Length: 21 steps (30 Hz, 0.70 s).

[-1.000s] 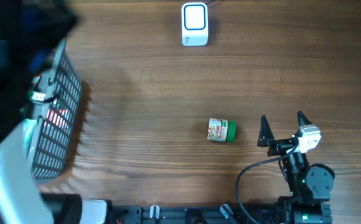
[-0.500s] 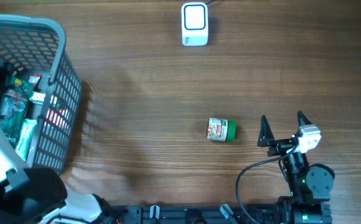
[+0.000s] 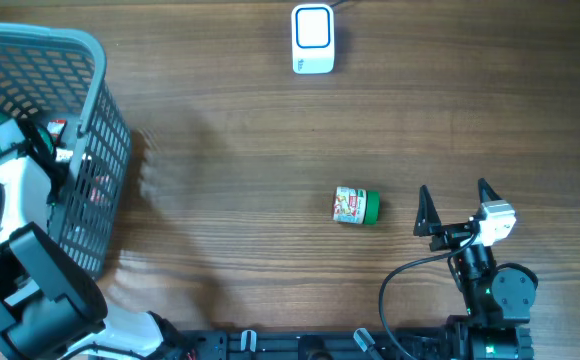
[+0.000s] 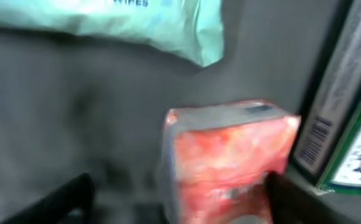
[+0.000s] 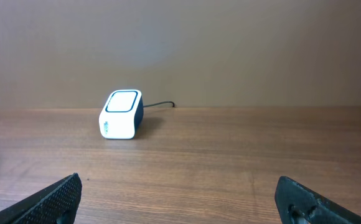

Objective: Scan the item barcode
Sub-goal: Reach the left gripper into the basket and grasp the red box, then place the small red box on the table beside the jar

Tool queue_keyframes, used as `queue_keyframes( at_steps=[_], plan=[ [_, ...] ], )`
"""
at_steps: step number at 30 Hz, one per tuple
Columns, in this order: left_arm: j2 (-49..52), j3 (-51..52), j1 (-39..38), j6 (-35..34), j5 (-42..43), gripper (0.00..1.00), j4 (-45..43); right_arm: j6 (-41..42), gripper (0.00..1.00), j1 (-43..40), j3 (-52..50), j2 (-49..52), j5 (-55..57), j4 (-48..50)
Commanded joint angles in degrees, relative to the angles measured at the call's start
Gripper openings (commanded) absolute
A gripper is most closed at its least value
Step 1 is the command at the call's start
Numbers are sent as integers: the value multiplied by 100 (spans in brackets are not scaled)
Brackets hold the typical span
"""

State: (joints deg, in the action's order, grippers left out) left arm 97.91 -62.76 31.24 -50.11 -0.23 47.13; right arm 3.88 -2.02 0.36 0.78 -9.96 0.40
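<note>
Pincer check: left pincer sits low inside the grey plastic mesh basket, jaws partly apart and straddling a red-orange foil-wrapped rectangular packet. The finger at lower right of frame is at the packet's edge, while the finger at lower left stands clear of it, so nothing is clamped. The view is blurred. A mint-green soft wipes pack lies along the top of frame, beyond the packet. A green-and-white carton with printed barcode stands at the right edge, just beside the packet. Overhead, the basket fills the upper left of frame and the white left arm reaches down into it.

Right pincer is at lower right of frame, jaws wide, holding nothing, over the brown wooden tabletop. A small round jar with green lid and red-white label lies on its side near it, toward frame centre, not touching the fingertips. A white box-shaped barcode scanner with blue-rimmed window sits at top centre, well apart from both jar and basket.
</note>
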Motion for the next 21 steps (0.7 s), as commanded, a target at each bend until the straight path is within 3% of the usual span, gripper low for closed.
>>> queue_keyframes(
  at_steps=[1, 3, 5, 6, 11, 16, 21],
  plan=[
    [-50, 181, 15, 39, 81, 54, -149, 63, 100, -13, -7, -35, 116, 22],
    [-50, 181, 15, 39, 81, 42, -181, 63, 100, -13, -7, -35, 116, 24],
    [-50, 179, 15, 39, 83, 14, -192, 66, 100, -13, -7, -35, 116, 24],
    [-52, 179, 15, 46, 83, 4, -192, 63, 100, -13, -7, -35, 116, 24],
    [-570, -306, 17, 953, 9, 4, 326, 63, 100, -13, -7, -35, 116, 24],
    [-1878, -1698, 15, 1093, -446, 4, 1193, 61, 100, -13, -7, -35, 116, 22],
    [-3475, -2179, -2, 1073, -726, 4, 1150, 63, 100, -13, -7, -35, 116, 22]
  ],
)
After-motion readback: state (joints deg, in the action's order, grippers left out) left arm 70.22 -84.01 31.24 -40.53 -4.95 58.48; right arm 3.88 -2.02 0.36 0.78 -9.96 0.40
